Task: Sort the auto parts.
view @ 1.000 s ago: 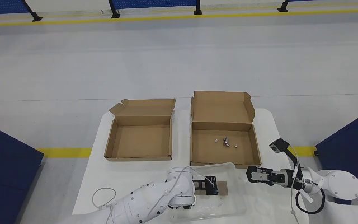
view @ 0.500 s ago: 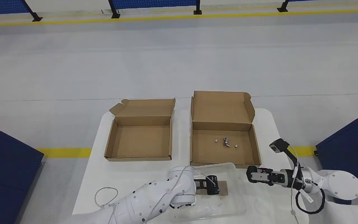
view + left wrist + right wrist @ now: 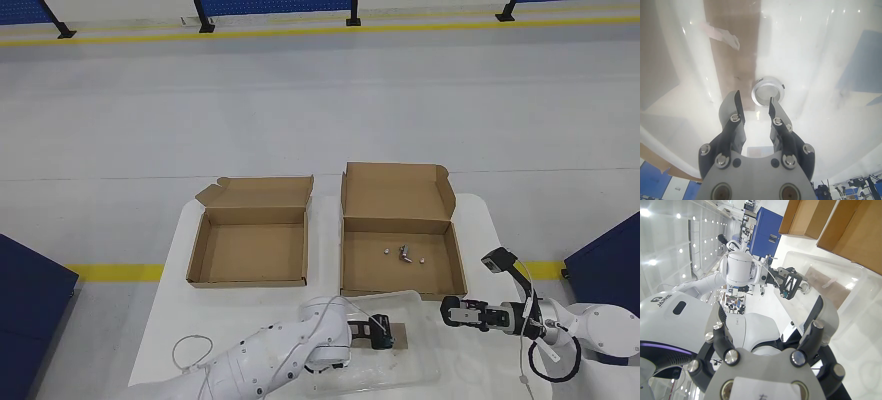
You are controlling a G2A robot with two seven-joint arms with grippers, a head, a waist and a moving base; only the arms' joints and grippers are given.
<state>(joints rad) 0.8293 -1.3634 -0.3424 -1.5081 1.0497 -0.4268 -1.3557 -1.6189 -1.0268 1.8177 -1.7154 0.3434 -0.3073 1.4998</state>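
I am looking down at a white worktop (image 3: 170, 320) with two open cardboard boxes side by side at its far side. The left cardboard box (image 3: 250, 252) is bare inside. The right cardboard box (image 3: 400, 262) has a few small parts (image 3: 405, 252) lying on its floor. Nearer to the robot sits a clear plastic bin (image 3: 425, 365), just in front of the right box. The left end effector (image 3: 378, 330) is lowered into this bin. In the left wrist view, the left end effector (image 3: 754, 96) has its fingers a narrow gap apart, at a metal ring (image 3: 768, 91) that lies flat on the bin floor. One fingertip sits over the ring's hole and the other stands outside its wall. I cannot tell whether either fingertip touches the ring. A brown strip (image 3: 732, 47) shows through the bin floor just beside the ring, with a torn scrap of tape (image 3: 723, 36) on it. The right end effector (image 3: 455, 312) hangs just beside the bin's right wall. In its own wrist view, the right end effector (image 3: 770, 306) has its fingers spread wide and holds nothing.
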